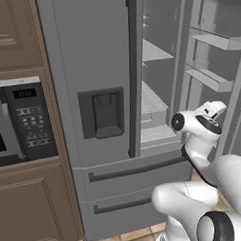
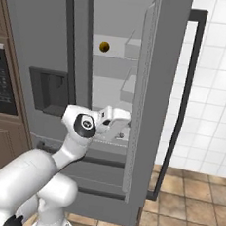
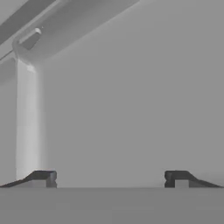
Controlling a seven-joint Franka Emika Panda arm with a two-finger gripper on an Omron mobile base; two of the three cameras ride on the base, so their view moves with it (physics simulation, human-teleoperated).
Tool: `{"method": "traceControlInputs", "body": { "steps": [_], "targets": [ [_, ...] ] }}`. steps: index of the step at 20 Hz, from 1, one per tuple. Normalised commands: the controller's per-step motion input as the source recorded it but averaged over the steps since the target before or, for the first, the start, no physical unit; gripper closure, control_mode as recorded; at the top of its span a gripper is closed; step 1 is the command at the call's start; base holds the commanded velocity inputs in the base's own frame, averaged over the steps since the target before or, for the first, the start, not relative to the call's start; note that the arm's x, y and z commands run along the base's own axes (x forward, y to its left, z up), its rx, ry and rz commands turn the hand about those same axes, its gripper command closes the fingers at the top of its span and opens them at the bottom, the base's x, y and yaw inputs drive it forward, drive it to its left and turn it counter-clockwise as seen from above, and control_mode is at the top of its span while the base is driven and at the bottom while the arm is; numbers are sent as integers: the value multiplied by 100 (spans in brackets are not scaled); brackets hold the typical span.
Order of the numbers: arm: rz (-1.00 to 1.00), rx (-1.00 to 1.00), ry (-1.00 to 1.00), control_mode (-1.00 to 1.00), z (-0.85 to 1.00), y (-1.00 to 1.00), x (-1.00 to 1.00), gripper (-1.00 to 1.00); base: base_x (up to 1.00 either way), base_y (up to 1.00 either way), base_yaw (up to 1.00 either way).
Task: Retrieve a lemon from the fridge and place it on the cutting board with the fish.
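Reaching into the open right side of the fridge (image 2: 48, 40), the gripper (image 3: 111, 178) has its fingertips (image 3: 43, 178) spread wide with nothing between them, facing a pale blurred inner wall. Farther in, on an upper shelf, sits the lemon (image 2: 104, 46), small and probably half shadowed.

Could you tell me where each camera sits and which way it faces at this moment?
Left base view: behind the arm's left, facing the fridge; arm at lower right.
Right base view: behind its right, facing the open compartment with the lemon; arm at lower left.
Hand view: on the hand, facing the pale interior; gripper open.
Both base views share fridge and arm.
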Motion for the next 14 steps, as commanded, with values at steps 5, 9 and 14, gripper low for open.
{"method": "traceControlInputs", "body": {
  "steps": [5,9,14],
  "targets": [
    [-2,0,-11,-100,27,54,-16,-100,0,0,0],
    [-10,10,9,-100,62,100,0,-100,0,0,0],
    [-4,38,12,-100,23,79,4,-100,0,0,0]
  ]
}}
